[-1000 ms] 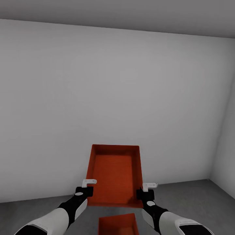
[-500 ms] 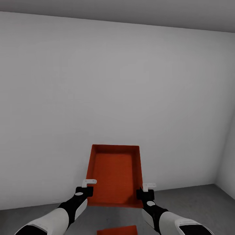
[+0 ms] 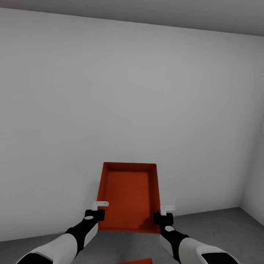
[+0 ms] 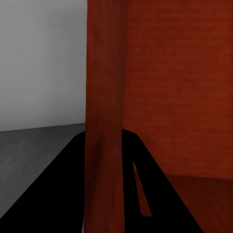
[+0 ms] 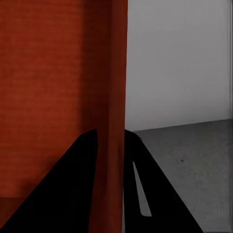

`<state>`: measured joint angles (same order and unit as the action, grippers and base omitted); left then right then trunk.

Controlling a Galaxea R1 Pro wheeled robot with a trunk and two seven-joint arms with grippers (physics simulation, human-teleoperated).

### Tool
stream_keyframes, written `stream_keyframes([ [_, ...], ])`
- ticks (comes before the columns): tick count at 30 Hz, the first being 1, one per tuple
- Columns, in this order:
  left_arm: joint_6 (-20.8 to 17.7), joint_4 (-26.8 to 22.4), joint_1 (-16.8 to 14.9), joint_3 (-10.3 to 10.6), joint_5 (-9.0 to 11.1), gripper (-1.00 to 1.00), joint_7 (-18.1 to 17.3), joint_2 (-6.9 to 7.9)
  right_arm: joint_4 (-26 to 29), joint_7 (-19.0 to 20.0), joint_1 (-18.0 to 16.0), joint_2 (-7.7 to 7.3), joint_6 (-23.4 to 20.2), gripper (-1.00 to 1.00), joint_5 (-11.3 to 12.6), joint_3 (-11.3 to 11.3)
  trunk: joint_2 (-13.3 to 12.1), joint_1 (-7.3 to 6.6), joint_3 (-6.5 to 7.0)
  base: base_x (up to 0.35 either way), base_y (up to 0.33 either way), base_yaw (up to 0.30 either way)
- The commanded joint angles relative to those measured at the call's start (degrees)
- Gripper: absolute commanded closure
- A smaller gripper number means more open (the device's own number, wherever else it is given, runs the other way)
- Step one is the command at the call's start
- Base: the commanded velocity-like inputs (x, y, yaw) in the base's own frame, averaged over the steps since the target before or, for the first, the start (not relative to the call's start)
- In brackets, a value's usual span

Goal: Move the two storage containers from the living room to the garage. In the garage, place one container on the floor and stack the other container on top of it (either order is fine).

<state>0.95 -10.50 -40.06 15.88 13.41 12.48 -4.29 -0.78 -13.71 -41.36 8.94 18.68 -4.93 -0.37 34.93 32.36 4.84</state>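
One red-orange storage container [image 3: 128, 194] hangs in the air in front of me, open side tilted toward the head camera. My left gripper [image 3: 98, 207] is shut on its left wall and my right gripper [image 3: 165, 211] is shut on its right wall, both near the front end. In the left wrist view the container wall [image 4: 104, 87] runs between the black fingers [image 4: 63, 194] of the left gripper [image 4: 104, 141]. The right wrist view shows the other wall [image 5: 110, 73] clamped by the right gripper [image 5: 110, 138]. A thin red-orange sliver of the second container [image 3: 134, 261] lies on the floor at the picture's lower edge.
A bare pale grey wall [image 3: 132, 91] stands close ahead and meets a side wall [image 3: 256, 176] at the right. Dark grey concrete floor [image 3: 220, 223] stretches below the held container, with free room on both sides.
The whole head picture has shifted: the wall fills more of it and the container on the floor has slid down to the lower edge. The held container and both grippers keep their places.
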Motion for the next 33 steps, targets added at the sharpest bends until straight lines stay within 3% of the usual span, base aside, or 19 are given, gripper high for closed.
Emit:
stream_keyframes([
  [1,0.0,0.1,0.0,-2.2,1.4,1.0,0.5,-0.1,0.2,-0.3,0.0,0.02,0.1,1.0,-1.1,-2.0,0.0,0.01,-0.01,0.001,0.0,-0.208],
  [9,0.0,0.1,0.0,-2.2,1.4,1.0,0.5,-0.1,0.2,-0.3,0.0,0.02,0.1,1.0,-1.1,-2.0,0.0,0.01,-0.01,0.0,0.0,-0.151],
  [33,0.0,0.4,0.0,-2.2,1.4,1.0,0.5,-0.1,0.2,-0.3,0.0,0.02,0.1,1.0,-1.1,-2.0,0.0,0.01,-0.01,0.023,-0.017,-0.003],
])
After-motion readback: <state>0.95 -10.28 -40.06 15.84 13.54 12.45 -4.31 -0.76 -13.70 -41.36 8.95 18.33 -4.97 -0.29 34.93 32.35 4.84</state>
